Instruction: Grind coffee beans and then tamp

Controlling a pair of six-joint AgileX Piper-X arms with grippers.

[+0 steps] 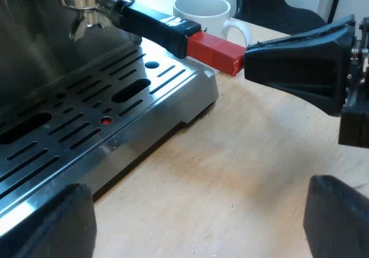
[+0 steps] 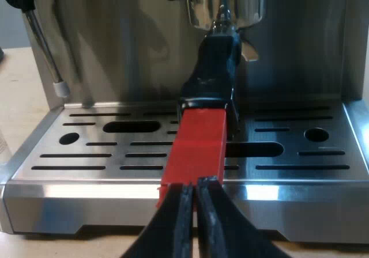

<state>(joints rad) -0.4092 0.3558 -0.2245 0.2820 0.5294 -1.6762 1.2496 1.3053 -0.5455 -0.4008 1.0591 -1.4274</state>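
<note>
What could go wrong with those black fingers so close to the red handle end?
1. The right gripper has its fingers closed together at the tip of the red end of the holder, not around it. It might just push or slip off instead of grabbing.
2. The mug stands well beyond the red end. If the holder swings far that way, the mug could get knocked.

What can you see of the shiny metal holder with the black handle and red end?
The metal holder, with a shiny steel bowl, is locked into the front of the steel espresso machine, above the slotted drip tray. Its black handle juts out over the tray and ends in a red block. The right gripper, fingers together, sits at the red tip. I cannot tell if they touch.
</note>
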